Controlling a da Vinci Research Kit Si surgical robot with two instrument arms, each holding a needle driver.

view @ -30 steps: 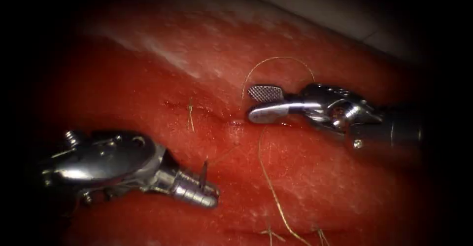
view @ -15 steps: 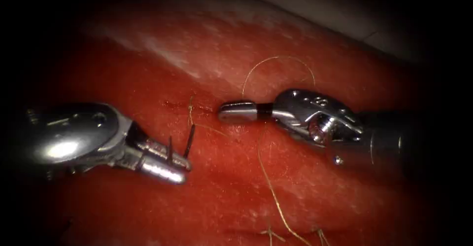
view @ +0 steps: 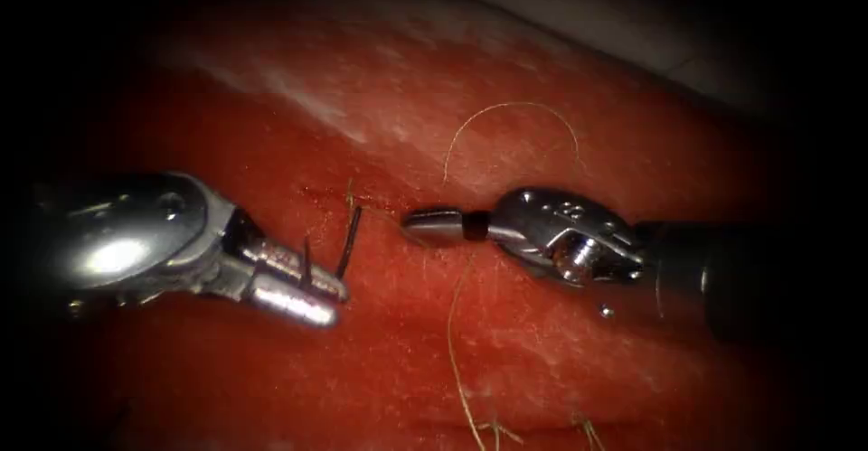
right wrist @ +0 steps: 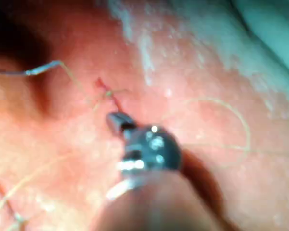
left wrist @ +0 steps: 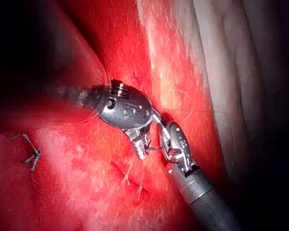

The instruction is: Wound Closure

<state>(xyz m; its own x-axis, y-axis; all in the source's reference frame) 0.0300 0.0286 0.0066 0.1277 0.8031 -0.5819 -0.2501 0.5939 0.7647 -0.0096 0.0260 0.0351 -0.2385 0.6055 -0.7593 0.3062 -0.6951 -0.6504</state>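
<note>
Endoscope view: needle (view: pixel 348 241) pinched in left end effector (view: pixel 307 293), held clear of tissue (view: pixel 542 361); long axis upright, tip near cut (view: pixel 362 200). Right end effector (view: pixel 434 223) pressed together, nothing seen held, just right of cut, pointing at needle; left arm nearer needle. Thread (view: pixel 457 333) trails from cut, also arcs beyond right end effector. Knotted stitch (view: pixel 349 196) on cut.

Left wrist view: both end effectors (left wrist: pixel 143 150) close together beside cut.

Right wrist view: right end effector (right wrist: pixel 116 120) tip just short of cut.

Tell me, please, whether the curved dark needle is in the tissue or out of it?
Out. The curved dark needle stands clear above the red tissue, held at mid-curve by the left gripper, which is shut on it.
</note>
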